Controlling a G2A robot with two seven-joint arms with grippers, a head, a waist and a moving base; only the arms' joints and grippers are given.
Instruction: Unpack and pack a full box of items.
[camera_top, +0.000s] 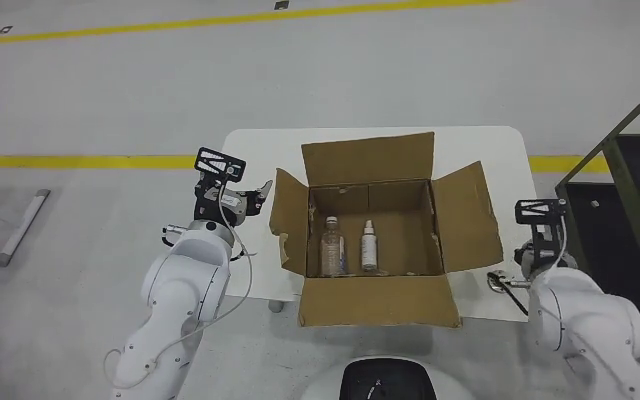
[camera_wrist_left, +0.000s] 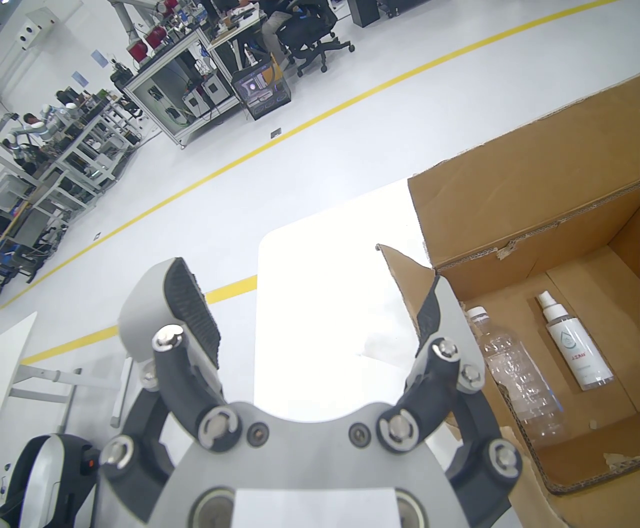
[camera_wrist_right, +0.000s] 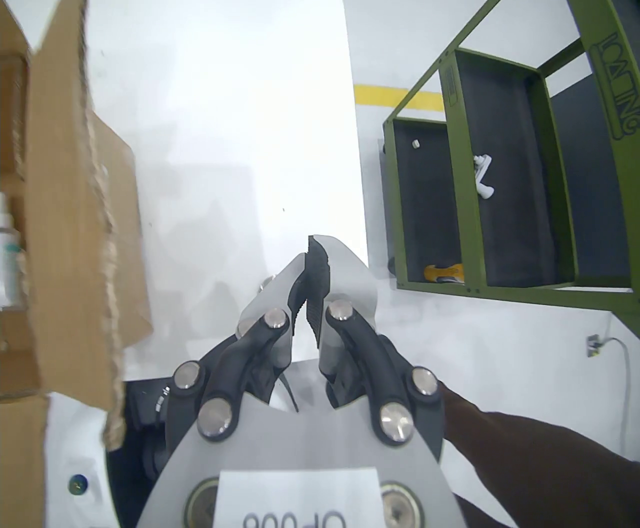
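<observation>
The box (camera_top: 370, 160) was matt brown corrugated cardboard with rough torn edges, the bottle (camera_top: 332, 247) clear, crinkled, glossy plastic, the spray bottle (camera_top: 369, 246) smooth cloudy plastic, the counter (camera_top: 258, 150) smooth white, and the fingers (camera_wrist_left: 192, 310) carried ribbed black rubbery pads.

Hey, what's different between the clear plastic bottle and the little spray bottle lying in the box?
The clear plastic bottle is bigger and see-through; the spray bottle is smaller and whitish. The clear plastic bottle has a screw cap, the spray bottle a nozzle. Both lie flat, side by side, in the open box, tops pointing the same way.
</observation>
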